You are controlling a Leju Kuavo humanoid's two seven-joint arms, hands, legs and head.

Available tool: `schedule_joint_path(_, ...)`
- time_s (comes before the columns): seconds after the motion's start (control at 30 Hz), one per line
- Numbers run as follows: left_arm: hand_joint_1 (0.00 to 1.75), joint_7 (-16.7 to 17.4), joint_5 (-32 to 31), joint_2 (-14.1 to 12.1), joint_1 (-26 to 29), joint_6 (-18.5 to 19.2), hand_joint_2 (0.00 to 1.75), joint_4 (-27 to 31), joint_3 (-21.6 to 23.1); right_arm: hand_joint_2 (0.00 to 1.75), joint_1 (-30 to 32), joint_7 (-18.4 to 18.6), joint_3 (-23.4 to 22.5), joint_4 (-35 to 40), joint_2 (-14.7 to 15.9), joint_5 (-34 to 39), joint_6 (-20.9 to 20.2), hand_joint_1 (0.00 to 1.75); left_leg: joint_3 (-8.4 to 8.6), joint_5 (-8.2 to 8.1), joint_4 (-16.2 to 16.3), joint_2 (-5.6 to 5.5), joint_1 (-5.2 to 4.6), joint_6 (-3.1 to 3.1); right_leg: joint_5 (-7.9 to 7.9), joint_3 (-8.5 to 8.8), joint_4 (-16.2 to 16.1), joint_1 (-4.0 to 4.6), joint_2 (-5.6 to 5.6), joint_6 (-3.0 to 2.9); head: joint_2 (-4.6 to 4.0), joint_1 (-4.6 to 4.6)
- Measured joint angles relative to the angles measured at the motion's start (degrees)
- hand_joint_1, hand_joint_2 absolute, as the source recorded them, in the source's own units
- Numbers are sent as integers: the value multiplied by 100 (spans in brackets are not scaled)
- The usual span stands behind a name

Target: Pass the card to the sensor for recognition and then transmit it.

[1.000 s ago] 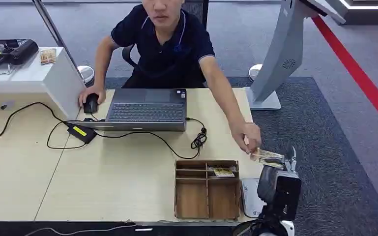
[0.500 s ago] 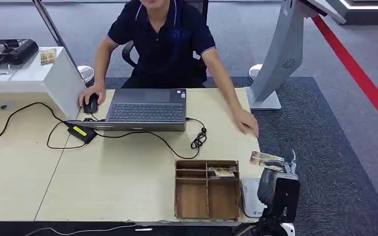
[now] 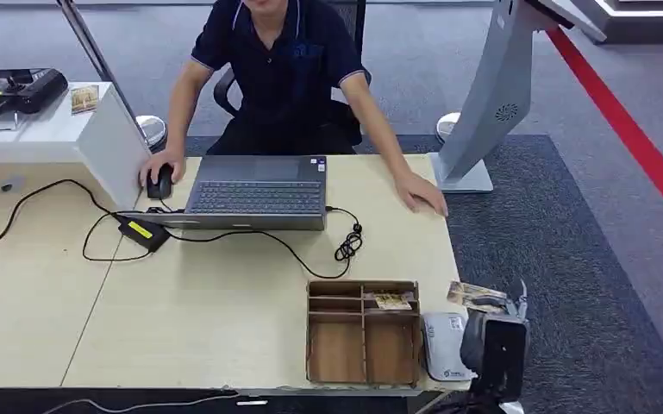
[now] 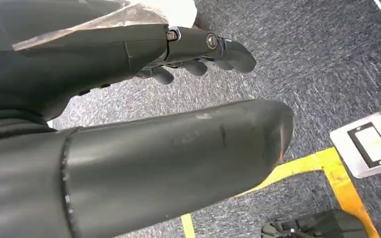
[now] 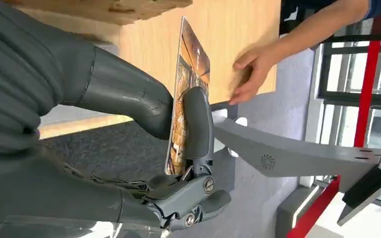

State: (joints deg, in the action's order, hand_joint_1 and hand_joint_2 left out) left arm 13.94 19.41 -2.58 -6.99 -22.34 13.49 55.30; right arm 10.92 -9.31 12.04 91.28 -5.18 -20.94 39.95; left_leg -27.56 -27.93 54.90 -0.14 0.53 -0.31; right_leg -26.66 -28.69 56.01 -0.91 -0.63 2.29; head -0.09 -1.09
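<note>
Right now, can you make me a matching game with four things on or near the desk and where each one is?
Things:
1. card
2. mouse
3. laptop
4. wooden tray

Places:
A. under the person's hand
B. near the desk's front edge, beside a white device
C. pinched in the right hand
D. in front of the person, open

Pairs: 1-C, 2-A, 3-D, 4-B

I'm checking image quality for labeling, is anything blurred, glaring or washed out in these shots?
Head view: even light, sharp, no glare on the table. Right wrist view: the card in the right hand is sharp; the windows behind are bright. Left wrist view: the left hand is close and soft, with a pale sheen on its cover.
</note>
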Motion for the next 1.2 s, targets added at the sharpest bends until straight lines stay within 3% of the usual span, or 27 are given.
schedule_joint_path(0.3,0,20,46,0,-1,-31,0,0,-7,175,136,263,-48,-313,81,-326,-2,175,-1,0,0,0,0,0,0,0,0,0,0,0,0,2)
schedule_joint_path(0.57,0,20,90,0,-1,-33,0,0,-9,175,209,671,205,-582,245,-675,-2,175,-1,0,0,0,0,0,0,0,0,0,0,0,0,2)
schedule_joint_path(1.2,0,20,109,0,-1,-66,0,0,-11,175,207,820,610,-859,442,-756,0,175,-1,0,0,0,0,0,0,0,0,0,0,0,0,2)
